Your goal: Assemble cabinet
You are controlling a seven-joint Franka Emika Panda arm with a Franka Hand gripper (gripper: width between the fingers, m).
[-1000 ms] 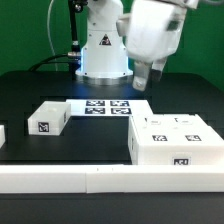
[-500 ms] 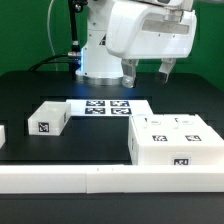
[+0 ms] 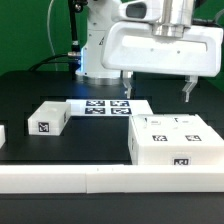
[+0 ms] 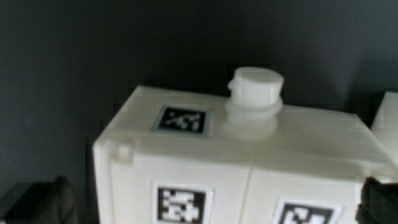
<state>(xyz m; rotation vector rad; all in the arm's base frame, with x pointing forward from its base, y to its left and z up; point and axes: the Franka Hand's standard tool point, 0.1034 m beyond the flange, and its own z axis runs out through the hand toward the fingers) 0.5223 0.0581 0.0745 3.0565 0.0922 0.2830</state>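
Note:
The cabinet [image 3: 176,141] is a large white box with black-and-white tags, standing at the exterior view's right. My gripper [image 3: 157,90] hangs just above and behind it, open wide, with nothing between its fingers [image 3: 128,84]. In the wrist view the cabinet [image 4: 231,165] fills the lower middle of the picture. Its tagged top shows, and a short round white peg [image 4: 256,94] sticks out from its side. The gripper [image 4: 214,205] straddles the box there, its dark fingertips [image 4: 39,200] at either side and apart from it.
A small white tagged block [image 3: 47,118] lies at the exterior view's left, another [image 3: 2,135] at the far left edge. The marker board [image 3: 108,106] lies flat behind them. A long white rail [image 3: 100,180] runs along the front. The robot base [image 3: 103,55] stands at the back.
The hand has turned broadside to the exterior camera and moved toward the exterior view's right and down, over the cabinet. Its jaws stayed open. No part moved.

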